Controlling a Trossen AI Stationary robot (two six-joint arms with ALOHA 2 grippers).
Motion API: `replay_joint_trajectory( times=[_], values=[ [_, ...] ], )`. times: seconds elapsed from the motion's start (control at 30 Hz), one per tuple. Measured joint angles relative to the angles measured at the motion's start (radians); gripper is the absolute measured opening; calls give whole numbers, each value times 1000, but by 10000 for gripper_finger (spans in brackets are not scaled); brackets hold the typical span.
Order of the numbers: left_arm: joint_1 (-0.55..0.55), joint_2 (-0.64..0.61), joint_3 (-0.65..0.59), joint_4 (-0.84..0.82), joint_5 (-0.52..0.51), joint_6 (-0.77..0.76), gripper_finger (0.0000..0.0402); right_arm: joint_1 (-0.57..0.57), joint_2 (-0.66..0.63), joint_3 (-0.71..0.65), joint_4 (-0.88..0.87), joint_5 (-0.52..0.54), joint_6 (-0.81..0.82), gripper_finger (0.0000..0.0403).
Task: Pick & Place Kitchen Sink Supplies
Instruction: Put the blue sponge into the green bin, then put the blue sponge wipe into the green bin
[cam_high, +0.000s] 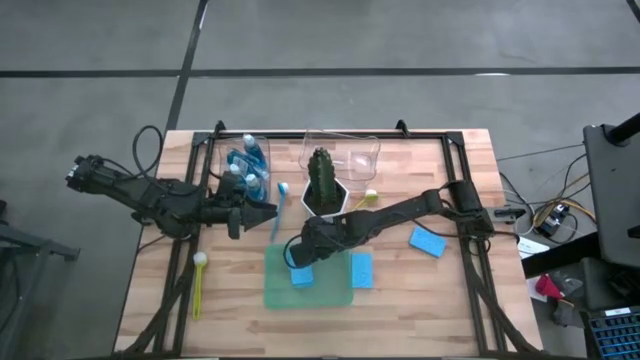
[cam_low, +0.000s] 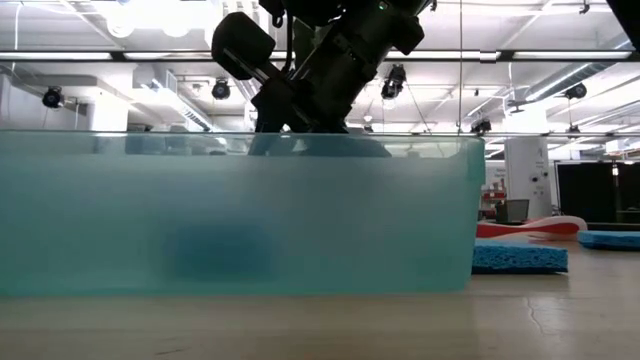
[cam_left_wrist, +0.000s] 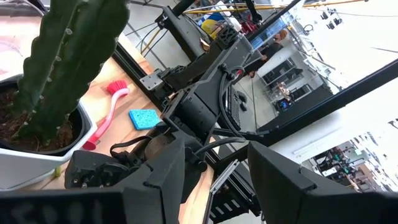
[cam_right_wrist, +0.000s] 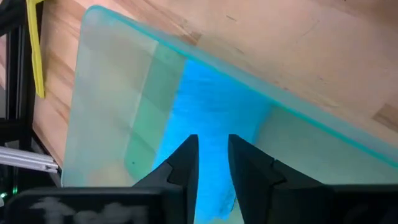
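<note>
My right gripper (cam_high: 296, 258) reaches from the right and points down over the translucent green bin (cam_high: 335, 297). It is slightly open above a light-blue sponge (cam_high: 302, 276) that shows between its fingers (cam_right_wrist: 210, 155). My left gripper (cam_high: 266, 210) hovers open beside the blue brush (cam_high: 278, 212), which lies flat on the table; it touches nothing. Three blue soap bottles (cam_high: 250, 160) stand near the far left. A second sponge (cam_high: 361, 270) lies just right of the bin and a third sponge (cam_high: 428, 241) lies on the wood. A yellow brush (cam_high: 198, 285) lies near the left edge. My right gripper hovers over the light-blue sponge (cam_right_wrist: 211, 112), coming from above and pointing down. The sponge lies on the bin's floor, below the fingertips.
A cactus in a white pot (cam_high: 322, 185) stands just beyond my right arm, with a clear container (cam_high: 342, 155) behind it. A pink brush (cam_left_wrist: 111, 109) lies by the pot. Black frame rails (cam_high: 470, 240) run along both sides of the table. In the low view the green bin blocks most of the table.
</note>
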Motion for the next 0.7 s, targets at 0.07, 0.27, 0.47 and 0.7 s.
replay_joint_trajectory(
  times=[0.07, 0.27, 0.47, 0.7],
  values=[
    [0, 0, 0, 0, 0, 0, 167, 0, -2, 0, -1, -15, -4, 92],
    [0, 0, 0, 0, 0, -1, 167, 12, -17, 11, -2, -76, -32, 103],
    [0, 0, 0, 0, 0, -2, 167, 50, -59, 33, -10, -122, -92, 95],
    [0, 0, 0, 1, 0, -4, 167, 137, -188, 25, -276, -60, -123, 82]
  ],
)
